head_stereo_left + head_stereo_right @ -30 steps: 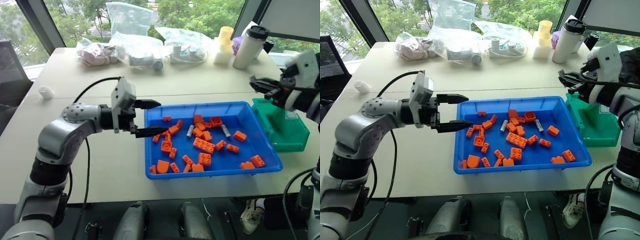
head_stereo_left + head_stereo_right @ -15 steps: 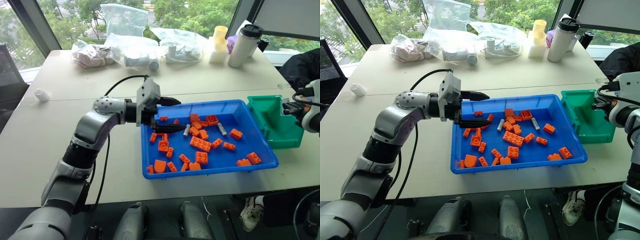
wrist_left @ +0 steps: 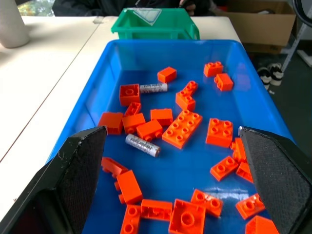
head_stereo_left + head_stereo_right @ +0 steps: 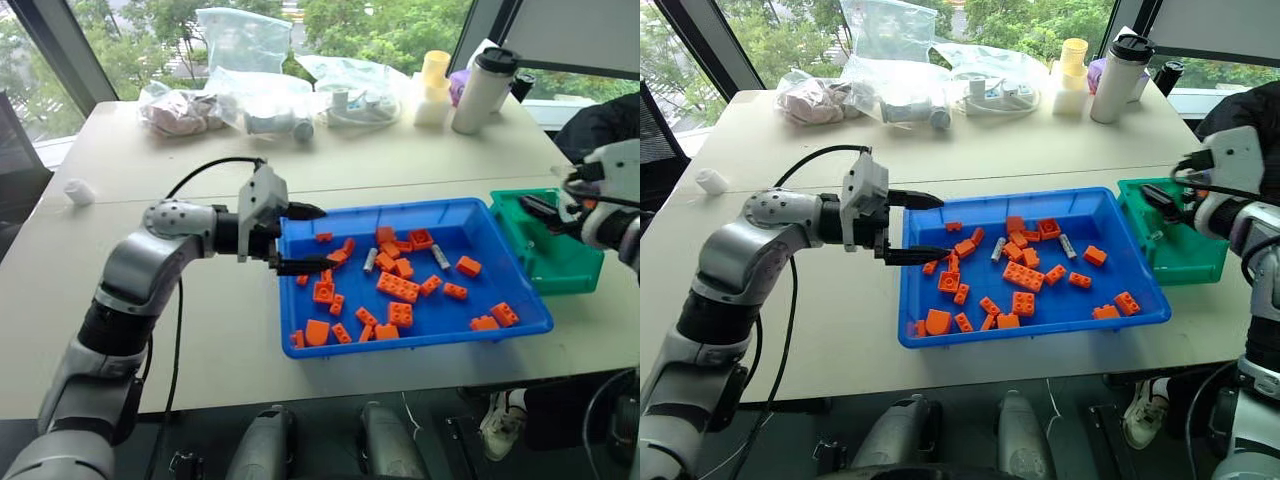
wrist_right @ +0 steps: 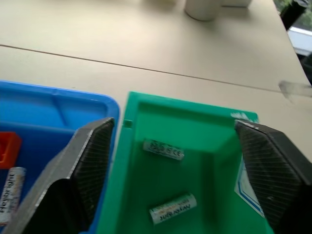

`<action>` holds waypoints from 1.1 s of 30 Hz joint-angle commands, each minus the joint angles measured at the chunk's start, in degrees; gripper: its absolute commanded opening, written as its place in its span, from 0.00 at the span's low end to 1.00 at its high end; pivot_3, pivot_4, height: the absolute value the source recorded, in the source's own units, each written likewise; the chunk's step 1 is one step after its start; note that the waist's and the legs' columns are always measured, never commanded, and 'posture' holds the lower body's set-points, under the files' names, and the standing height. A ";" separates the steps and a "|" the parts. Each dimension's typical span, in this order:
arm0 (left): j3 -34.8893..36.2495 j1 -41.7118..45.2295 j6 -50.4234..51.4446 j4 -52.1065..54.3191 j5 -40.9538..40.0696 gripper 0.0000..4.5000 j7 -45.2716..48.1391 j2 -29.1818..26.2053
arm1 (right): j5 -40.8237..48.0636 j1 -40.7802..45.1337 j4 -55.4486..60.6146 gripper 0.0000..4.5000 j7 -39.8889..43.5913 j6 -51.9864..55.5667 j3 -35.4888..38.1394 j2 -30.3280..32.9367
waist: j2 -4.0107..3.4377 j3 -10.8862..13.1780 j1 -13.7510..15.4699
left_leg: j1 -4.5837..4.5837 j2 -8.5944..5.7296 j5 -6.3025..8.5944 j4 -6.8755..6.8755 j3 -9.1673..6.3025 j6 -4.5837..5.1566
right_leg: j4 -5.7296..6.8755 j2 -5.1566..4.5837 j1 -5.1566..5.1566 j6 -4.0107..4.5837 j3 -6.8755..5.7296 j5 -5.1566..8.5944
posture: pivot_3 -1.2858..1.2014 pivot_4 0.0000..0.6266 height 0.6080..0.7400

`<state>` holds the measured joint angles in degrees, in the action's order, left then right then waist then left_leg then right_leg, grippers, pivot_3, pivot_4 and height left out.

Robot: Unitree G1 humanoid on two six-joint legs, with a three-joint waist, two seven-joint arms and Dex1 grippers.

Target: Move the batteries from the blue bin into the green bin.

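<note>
With my right gripper (image 5: 170, 161) spread empty above the green bin (image 5: 204, 126), where two batteries (image 5: 163, 149) lie, I draw my wide-open left gripper (image 3: 170, 170) back to the blue bin's left rim, away from the batteries there.

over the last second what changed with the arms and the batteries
The right gripper went from shut beside the green bin to open over it; two batteries lie inside. The left gripper reached over the blue bin, then drew back to its left rim, open throughout. Two batteries and the orange bricks stayed put.
</note>
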<state>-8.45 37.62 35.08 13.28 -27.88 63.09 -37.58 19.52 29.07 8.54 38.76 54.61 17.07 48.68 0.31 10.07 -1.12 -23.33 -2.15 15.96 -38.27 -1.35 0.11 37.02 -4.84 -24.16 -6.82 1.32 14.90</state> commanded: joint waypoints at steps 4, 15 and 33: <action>2.84 -2.91 1.79 5.94 -1.04 1.00 2.55 -7.66 | 0.80 0.07 4.16 0.95 14.02 -10.20 -17.16 0.71 | 0.03 0.02 0.66 | -0.04 -0.02 0.00 -0.01 -0.03 0.00 | -0.03 0.00 0.00 0.00 0.00 0.00 | 0.52 0.24 1.00; 4.04 -6.58 5.30 12.09 -2.60 1.00 1.50 -12.11 | -8.09 10.20 -10.74 0.95 28.81 -25.72 -34.27 -2.20 | 0.11 0.06 0.07 | -0.08 -0.01 -0.01 -0.07 -0.04 -0.03 | 0.02 -0.01 -0.09 0.01 -0.04 0.01 | 0.52 0.24 1.00; 2.12 -10.32 4.42 14.35 0.23 1.00 0.29 -14.57 | -20.17 17.85 -28.49 0.95 29.72 -32.69 -39.12 -11.33 | 0.13 0.07 0.29 | -0.10 0.00 -0.06 -0.04 -0.05 -0.13 | 0.06 0.03 -0.15 0.02 -0.02 0.01 | 0.52 0.24 1.00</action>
<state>-6.55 27.24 40.52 26.79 -27.94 63.51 -52.07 0.17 46.32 -21.24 68.11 21.09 -22.12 37.43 0.43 10.15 -0.83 -23.42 -2.15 15.90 -38.30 -1.41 -0.01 37.08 -4.81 -24.31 -6.80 1.30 14.91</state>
